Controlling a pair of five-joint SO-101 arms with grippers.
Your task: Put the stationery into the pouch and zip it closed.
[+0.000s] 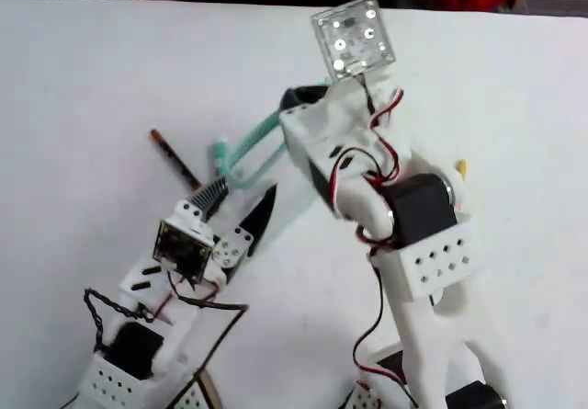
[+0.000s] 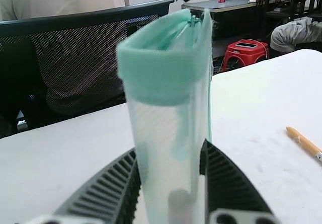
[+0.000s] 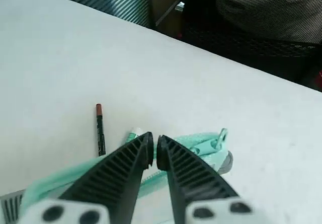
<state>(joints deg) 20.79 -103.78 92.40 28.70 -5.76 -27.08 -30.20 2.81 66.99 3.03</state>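
Note:
A clear pouch (image 1: 253, 142) with a mint-green rim stands on its edge in the middle of the table. My left gripper (image 1: 243, 188) is at the pouch's near end. In the left wrist view the pouch (image 2: 166, 83) stands between that gripper's (image 2: 170, 151) two fingers, which press its sides. My right gripper (image 1: 296, 101) is at the far end. Its jaws (image 3: 155, 139) are closed to a thin slit over the mint rim (image 3: 201, 143), next to the zipper pull (image 3: 221, 136). A dark pencil (image 1: 175, 159) (image 3: 100, 131) with a reddish end lies beside the pouch. An orange pencil (image 2: 304, 143) lies farther off.
The white table (image 1: 83, 78) is bare to the left and at the back. A yellow pencil tip (image 1: 461, 166) peeks out from behind the right arm. Beyond the table's far edge are a black mesh chair (image 2: 60, 58) and a red stool (image 2: 249, 50).

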